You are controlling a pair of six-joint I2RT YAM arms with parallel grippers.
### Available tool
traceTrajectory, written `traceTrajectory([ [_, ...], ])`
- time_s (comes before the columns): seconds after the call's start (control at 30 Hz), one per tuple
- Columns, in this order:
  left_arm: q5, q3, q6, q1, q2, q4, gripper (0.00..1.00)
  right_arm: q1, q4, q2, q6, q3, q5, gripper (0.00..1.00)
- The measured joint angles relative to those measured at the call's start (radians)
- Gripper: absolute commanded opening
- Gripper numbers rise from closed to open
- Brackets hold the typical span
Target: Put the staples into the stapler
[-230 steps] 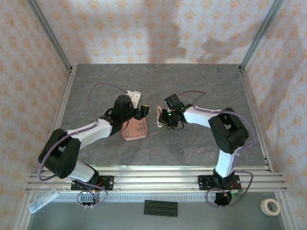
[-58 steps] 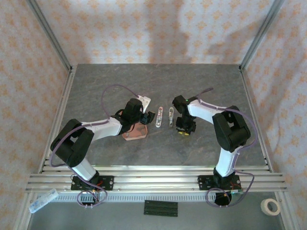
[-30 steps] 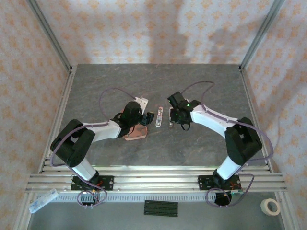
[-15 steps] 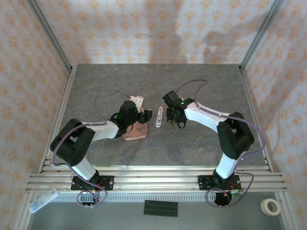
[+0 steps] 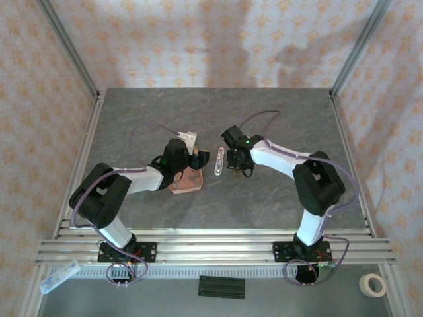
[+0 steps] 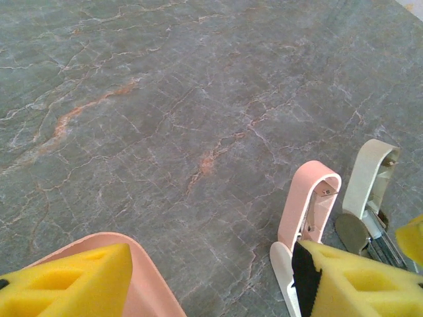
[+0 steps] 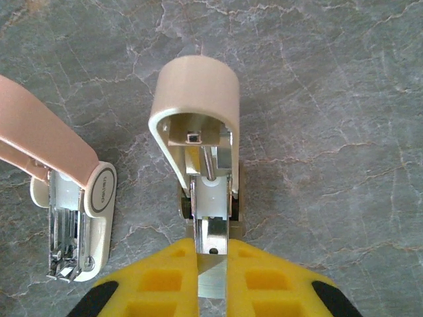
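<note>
Left end effector (image 5: 193, 160) hung over the far edge of the salmon tray (image 5: 187, 181), yellow pads (image 6: 73, 281) set well apart, roughly half open, nothing between them. Its right-hand pad sat just beside the white base of the pink stapler (image 6: 307, 205). Pink stapler lay on the grey table (image 5: 277, 119) between the two end effectors, just right of the tray, its pink lid swung up and the metal channel exposed. Cream stapler (image 7: 196, 86) lay just right of it, close but apart, also opened, lid arched up. Right end effector (image 7: 213, 254) was closed tight on the thin metal part sticking out of the cream stapler's near end. Staples too small to make out.
</note>
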Motion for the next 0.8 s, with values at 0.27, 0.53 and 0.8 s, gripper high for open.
traceTrajectory([
  [0.27,0.008,0.0,-0.003,0.006,0.0,0.003,0.66,0.0,0.0,0.024,0.0,0.0,-0.009,0.13],
  [0.53,0.019,0.0,-0.003,0.01,0.002,0.01,0.66,0.0,0.0,0.031,0.0,0.0,-0.012,0.13],
  [0.8,0.022,0.0,-0.003,0.01,0.008,0.011,0.66,0.0,0.0,0.032,0.0,0.0,-0.013,0.13],
])
